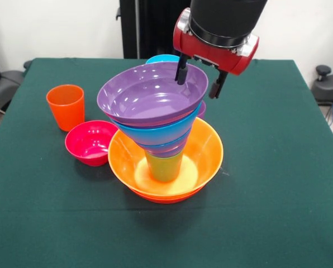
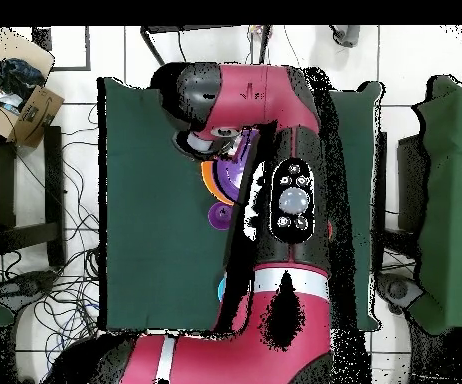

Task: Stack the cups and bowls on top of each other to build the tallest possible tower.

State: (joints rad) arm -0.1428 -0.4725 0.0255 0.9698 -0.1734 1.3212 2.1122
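front view: tower of bright plastic rises from the middle of the green table, a broad yellow-orange bowl nested in an orange-red one as base, a lime green cup standing mouth-up inside it, and blue bowls and a wide purple bowl piled on top. the gripper hangs at the purple bowl's far rim, fingers apart, one inside the rim and one outside (contact cannot be told). an orange cup and a small magenta bowl wait to one side, just beside each other; a sky-blue rim shows behind the tower. the pieces look light, stiff and glossy, likely slippery, so a thin rim or cup wall seems the best hold. the top-heavy column on a narrow cup may tip at a nudge. open cloth lies all round, widest on the side away from the spare cup, with edges well away.

overhead view: arm covers most of the stack; only slivers of orange and a purple piece peek out beside it. bare cloth shows on the side away from the arm.
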